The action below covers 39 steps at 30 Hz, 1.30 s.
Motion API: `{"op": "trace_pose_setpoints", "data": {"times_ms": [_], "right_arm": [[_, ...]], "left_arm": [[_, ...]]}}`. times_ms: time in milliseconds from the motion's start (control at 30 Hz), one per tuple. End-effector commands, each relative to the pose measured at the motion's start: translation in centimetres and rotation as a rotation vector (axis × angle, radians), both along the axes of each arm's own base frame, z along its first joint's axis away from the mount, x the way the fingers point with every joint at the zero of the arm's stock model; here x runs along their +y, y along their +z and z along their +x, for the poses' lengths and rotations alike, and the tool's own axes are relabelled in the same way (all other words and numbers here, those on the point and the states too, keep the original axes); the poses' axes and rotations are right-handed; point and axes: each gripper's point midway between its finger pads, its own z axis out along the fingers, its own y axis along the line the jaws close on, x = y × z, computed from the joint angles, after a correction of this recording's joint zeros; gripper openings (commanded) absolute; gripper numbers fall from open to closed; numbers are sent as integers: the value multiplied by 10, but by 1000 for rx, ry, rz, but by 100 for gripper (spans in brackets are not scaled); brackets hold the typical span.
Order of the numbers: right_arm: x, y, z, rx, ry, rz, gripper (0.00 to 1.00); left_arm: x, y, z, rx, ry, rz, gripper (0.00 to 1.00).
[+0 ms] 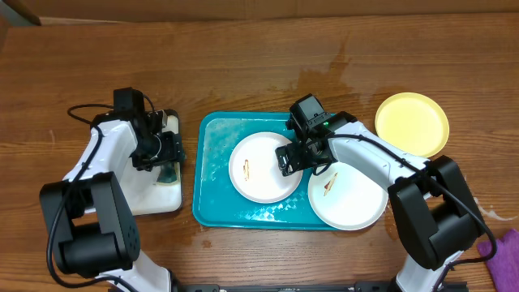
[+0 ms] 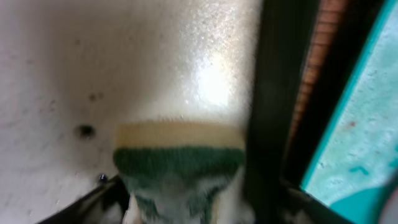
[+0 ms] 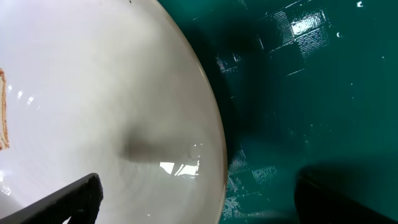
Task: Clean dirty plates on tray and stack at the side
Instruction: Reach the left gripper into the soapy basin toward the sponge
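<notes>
Teal tray (image 1: pixel 212 174) at table centre, wet inside.
- Left white plate (image 1: pixel 261 169) lies flat in the tray's middle, orange smear on it. There is bare teal floor on its left and far sides.
- Right white plate (image 1: pixel 349 199), also smeared, lies over the tray's right rim at the near corner, its edge close to the other plate.
- Yellow plate (image 1: pixel 411 123) sits alone on the table (image 1: pixel 243 57), well right of the tray.

Right gripper (image 3: pixel 196 183) hangs low over the left plate's right rim, jaws spread wide, nothing in them.

Left gripper (image 1: pixel 166 150) is down over the small white tray (image 1: pixel 154 199), a finger on each side of the sponge (image 2: pixel 180 155). The view is blurred, so I cannot tell whether it is gripping. The sponge is close to that tray's black rim (image 2: pixel 273 93).
</notes>
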Motion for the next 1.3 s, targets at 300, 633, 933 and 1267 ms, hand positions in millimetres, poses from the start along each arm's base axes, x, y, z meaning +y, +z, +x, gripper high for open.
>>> {"op": "trace_pose_setpoints", "data": {"times_ms": [300, 633, 933, 1267], "right_arm": [[3, 7, -1, -13, 5, 17, 100], [2, 7, -1, -15, 5, 14, 100], [2, 7, -1, -15, 5, 14, 100], [2, 7, -1, -15, 5, 14, 100]], "left_arm": [[36, 14, 8, 28, 23, 193, 30], [39, 44, 19, 23, 28, 204, 54], [36, 39, -3, 110, 66, 193, 66], [45, 16, -13, 125, 123, 246, 64]]}}
